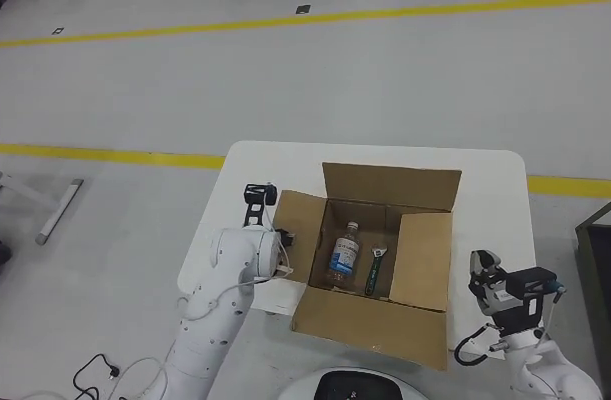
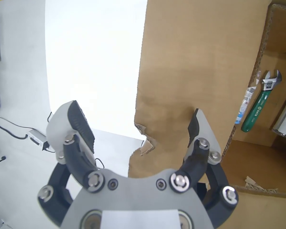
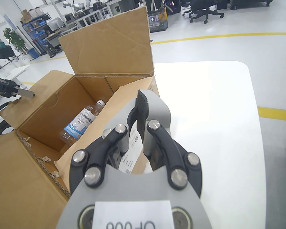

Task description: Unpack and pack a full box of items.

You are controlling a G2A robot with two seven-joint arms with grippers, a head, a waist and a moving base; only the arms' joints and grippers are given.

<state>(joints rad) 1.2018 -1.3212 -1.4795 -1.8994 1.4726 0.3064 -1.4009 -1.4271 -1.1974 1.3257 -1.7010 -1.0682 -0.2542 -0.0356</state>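
Observation:
An open cardboard box (image 1: pixel 370 325) stands mid-table with its flaps spread. Inside lie a clear water bottle (image 1: pixel 345 258) with a blue label and a green-handled wrench (image 1: pixel 375 272). The wrench (image 2: pixel 262 101) shows past the left flap (image 2: pixel 193 60), with a white cylindrical item (image 2: pixel 284 120) beside it. My left gripper (image 1: pixel 259 190) hovers open over that flap's outer edge, and its fingers (image 2: pixel 82 122) hold nothing. My right gripper (image 3: pixel 139 110) is shut and empty, just off the box's right flap. The bottle (image 3: pixel 82 122) lies beyond it.
The white table (image 1: pixel 275 165) has bare surface behind the box, on its left and along its right side. A dark cabinet-like object (image 1: pixel 600 250) stands off the table's right edge. Torn cardboard scraps (image 3: pixel 44 158) lie along the box's inner front edge.

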